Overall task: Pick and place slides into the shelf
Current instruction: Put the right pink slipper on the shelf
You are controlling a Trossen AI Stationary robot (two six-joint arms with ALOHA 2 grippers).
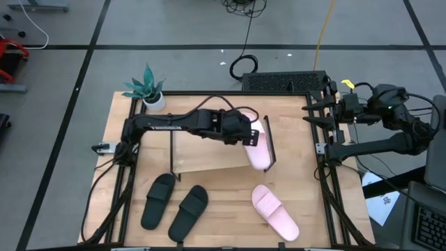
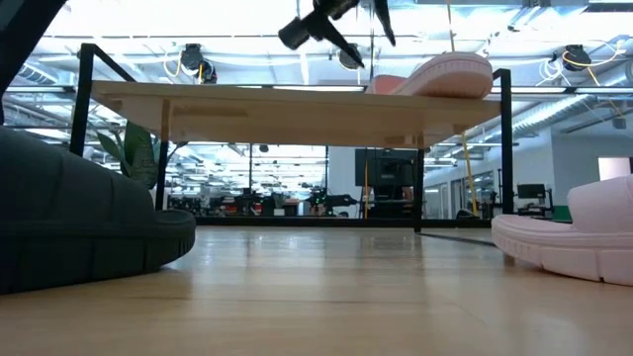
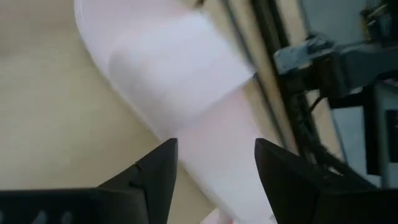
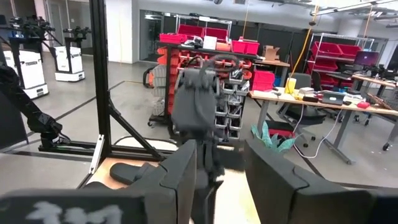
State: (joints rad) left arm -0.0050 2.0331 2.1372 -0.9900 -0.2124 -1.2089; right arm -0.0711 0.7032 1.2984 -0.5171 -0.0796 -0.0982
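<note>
One pale pink slide (image 1: 259,148) (image 3: 180,68) lies sole down on the right end of the shelf's wooden top board (image 1: 202,157) (image 2: 247,99). My left gripper (image 1: 252,134) (image 3: 214,149) hovers open just above it, slanting down, its fingers on either side of the slide's heel part without touching. In the low view the gripper (image 2: 336,25) shows clear above the slide (image 2: 445,74). The second pink slide (image 1: 275,211) and the black pair (image 1: 159,201) (image 1: 189,209) lie on the table in front of the shelf. My right gripper (image 1: 310,115) (image 4: 221,180) waits open at the far right edge.
A potted plant (image 1: 150,90) stands at the table's far left corner. A black keyboard-like unit (image 1: 286,81) lies beyond the far edge. The shelf's black end frames (image 1: 272,139) rise beside the pink slide. The left part of the shelf's top board is bare.
</note>
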